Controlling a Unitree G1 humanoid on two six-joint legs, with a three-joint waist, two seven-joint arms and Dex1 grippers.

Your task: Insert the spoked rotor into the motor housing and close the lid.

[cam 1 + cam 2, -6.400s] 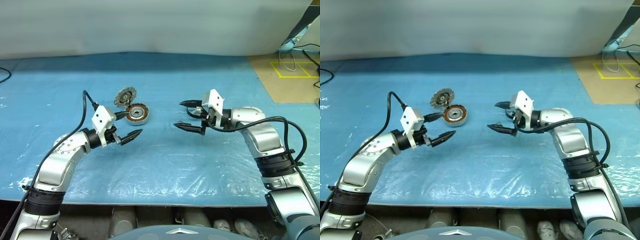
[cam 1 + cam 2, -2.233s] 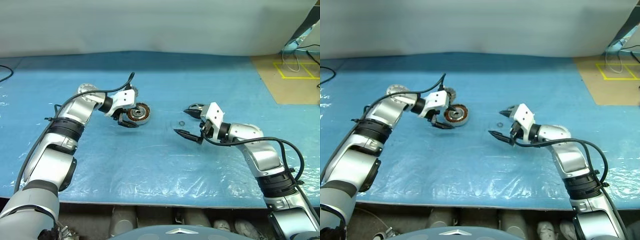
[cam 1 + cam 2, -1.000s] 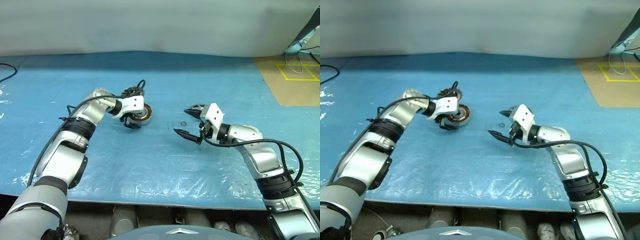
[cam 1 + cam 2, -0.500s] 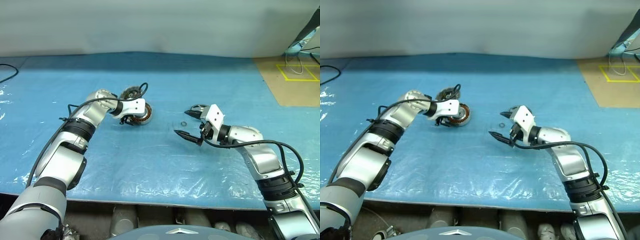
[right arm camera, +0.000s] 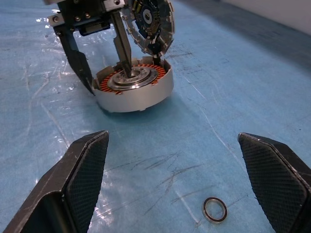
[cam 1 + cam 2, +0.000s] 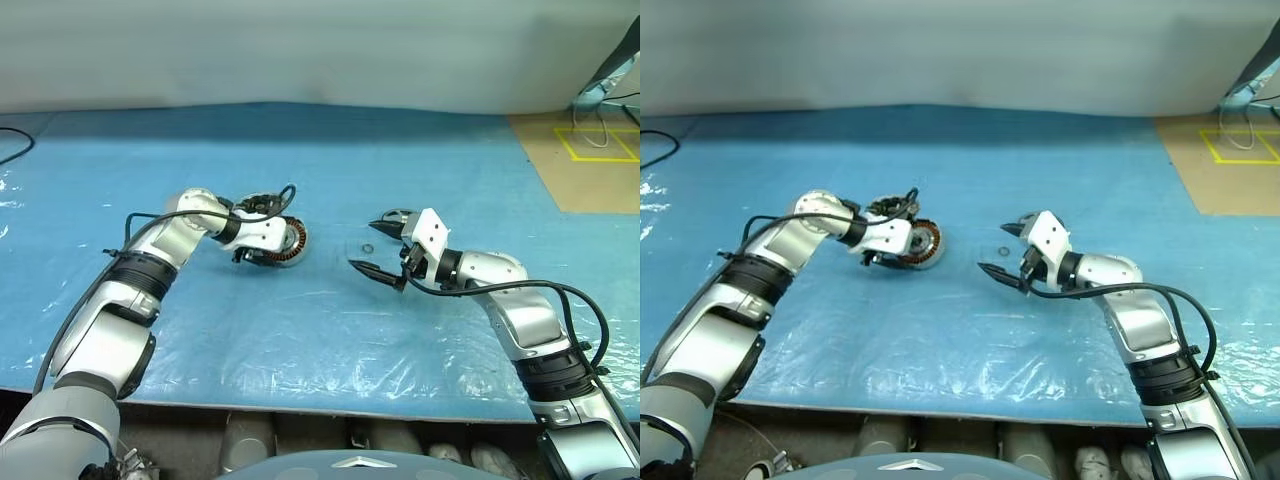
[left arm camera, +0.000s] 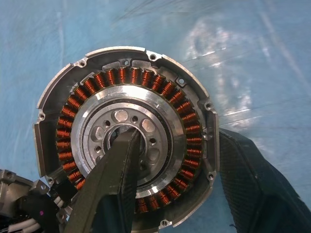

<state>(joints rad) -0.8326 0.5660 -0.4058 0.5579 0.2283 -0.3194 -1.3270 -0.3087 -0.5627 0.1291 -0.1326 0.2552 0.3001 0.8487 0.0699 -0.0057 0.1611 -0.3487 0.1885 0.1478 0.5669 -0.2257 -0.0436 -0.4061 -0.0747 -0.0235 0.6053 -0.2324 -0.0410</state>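
The motor housing [image 6: 286, 240], a squat silver puck with copper windings, sits on the blue sheet left of centre. My left gripper [image 6: 265, 248] is shut on it. One finger [image 7: 121, 160] is in the grey centre bore and the other finger [image 7: 243, 179] is outside the wall. The lid [image 5: 148, 22], a ribbed disc with a dark centre, leans tilted against the housing's far side. My right gripper [image 6: 362, 244] hovers open to the right of the housing, pointing towards it. The spoked rotor is partly hidden behind my right gripper.
A small loose metal ring [image 5: 214, 209] lies on the sheet under my right gripper's open fingers. The blue plastic-covered table [image 6: 320, 330] stretches wide around the parts. Brown floor with yellow tape [image 6: 590, 150] lies at the far right.
My left gripper has closed its fingers on the housing, rolled its wrist and drawn back a little with the housing. The right arm has lowered a little.
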